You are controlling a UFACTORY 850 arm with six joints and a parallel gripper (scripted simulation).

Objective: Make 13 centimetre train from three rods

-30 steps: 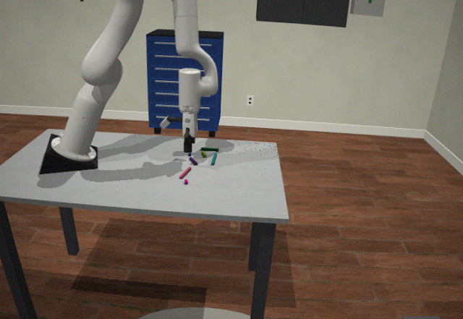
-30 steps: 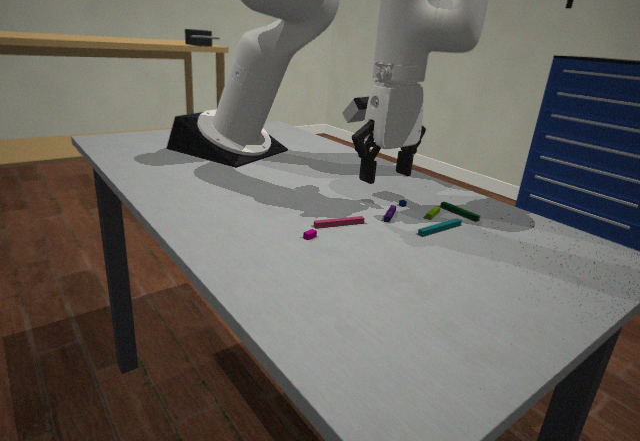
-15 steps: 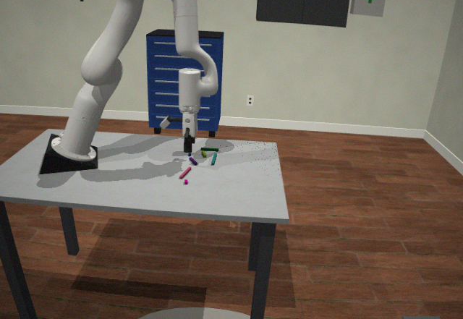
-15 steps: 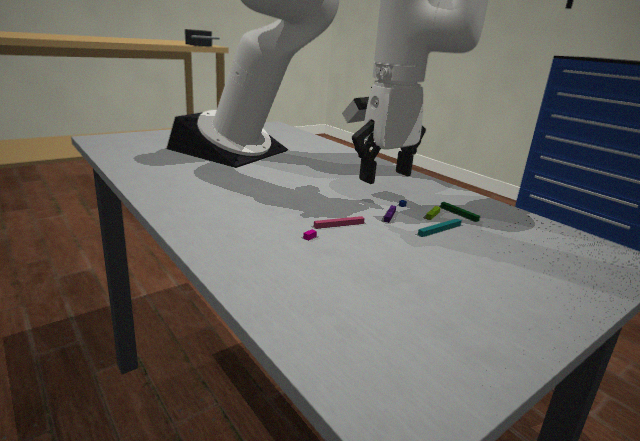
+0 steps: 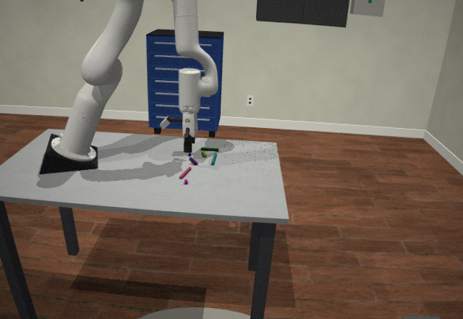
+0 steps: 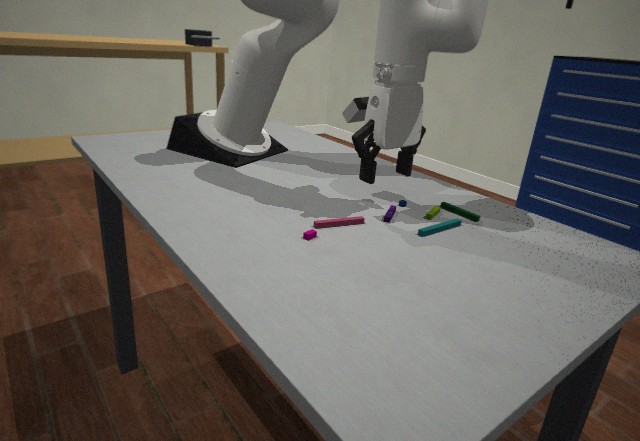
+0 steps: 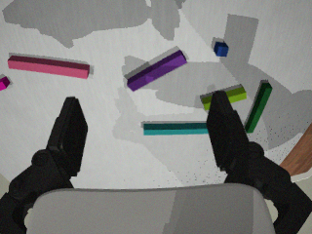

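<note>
My gripper point(image 5: 187, 151) point(image 6: 386, 178) point(image 7: 145, 109) is open and empty above the table. The rods lie flat and apart: a pink rod point(image 5: 184, 172) point(image 6: 339, 222) point(image 7: 49, 67), a small magenta rod point(image 5: 185, 181) point(image 6: 309, 234) point(image 7: 4, 83) near its end, a purple rod point(image 5: 192, 160) point(image 6: 389, 213) point(image 7: 157, 70), a small blue rod point(image 5: 189, 154) point(image 6: 402, 202) point(image 7: 220, 49), a lime rod point(image 5: 203, 154) point(image 6: 433, 212) point(image 7: 238, 95), a green rod point(image 5: 210, 149) point(image 6: 460, 211) point(image 7: 258, 107) and a turquoise rod point(image 5: 213, 158) point(image 6: 439, 227) point(image 7: 175, 129). In the wrist view a finger hides parts of the lime and turquoise rods.
The grey table point(image 5: 130, 192) point(image 6: 361, 322) bears the arm's black base point(image 5: 50, 158) point(image 6: 191, 139) at its far left. A blue drawer cabinet point(image 5: 187, 79) point(image 6: 584, 147) stands on the floor behind the table. Shadows of the arm fall across the rods' area.
</note>
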